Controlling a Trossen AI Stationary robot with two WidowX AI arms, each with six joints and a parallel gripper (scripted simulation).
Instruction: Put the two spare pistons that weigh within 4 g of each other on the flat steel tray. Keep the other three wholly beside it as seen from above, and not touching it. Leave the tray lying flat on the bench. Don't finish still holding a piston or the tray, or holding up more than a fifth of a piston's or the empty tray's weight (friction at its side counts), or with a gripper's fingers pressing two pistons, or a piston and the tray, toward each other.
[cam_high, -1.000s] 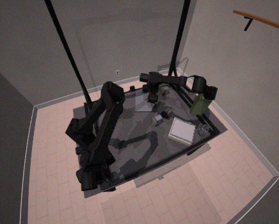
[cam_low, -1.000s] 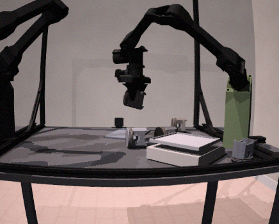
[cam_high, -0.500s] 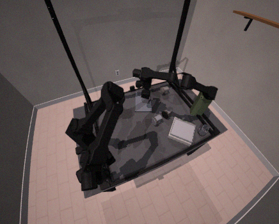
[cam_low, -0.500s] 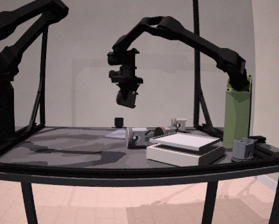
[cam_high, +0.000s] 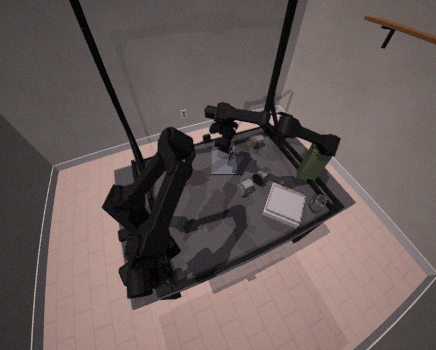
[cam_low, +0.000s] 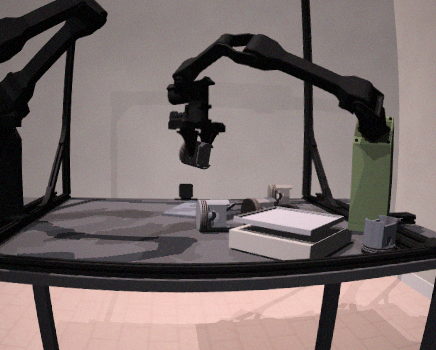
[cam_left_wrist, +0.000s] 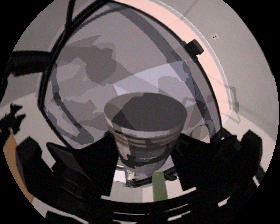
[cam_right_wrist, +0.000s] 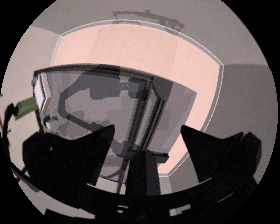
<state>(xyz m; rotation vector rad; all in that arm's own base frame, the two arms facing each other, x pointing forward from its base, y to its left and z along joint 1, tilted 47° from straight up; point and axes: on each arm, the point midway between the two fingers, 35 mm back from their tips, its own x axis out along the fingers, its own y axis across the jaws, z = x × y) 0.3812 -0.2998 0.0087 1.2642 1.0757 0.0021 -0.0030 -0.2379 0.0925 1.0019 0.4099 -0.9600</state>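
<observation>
My left gripper (cam_high: 223, 145) (cam_low: 197, 149) (cam_left_wrist: 143, 130) is shut on a grey piston (cam_high: 222, 142) (cam_low: 196, 154) (cam_left_wrist: 145, 127) and holds it high above the bench, over the flat steel tray (cam_high: 220, 167) (cam_low: 181, 209) (cam_left_wrist: 155, 80). The tray lies flat at the back of the bench with nothing on it. One piston (cam_high: 245, 187) (cam_low: 212, 215) lies on its side mid-bench, with a darker one (cam_high: 260, 177) (cam_low: 249, 205) beside it. Another piston (cam_high: 257, 141) (cam_low: 280, 191) lies at the back edge, and one (cam_high: 318, 202) (cam_low: 380, 234) stands by the green base. My right gripper (cam_right_wrist: 148, 128) is open and empty, held back off the bench.
A white box with a raised flat top (cam_high: 284, 204) (cam_low: 290, 230) stands at the front right of the bench. The left arm's green base (cam_high: 313, 161) (cam_low: 371, 185) stands at the right edge. A small black block (cam_low: 185, 190) sits at the back. Black frame posts rise behind.
</observation>
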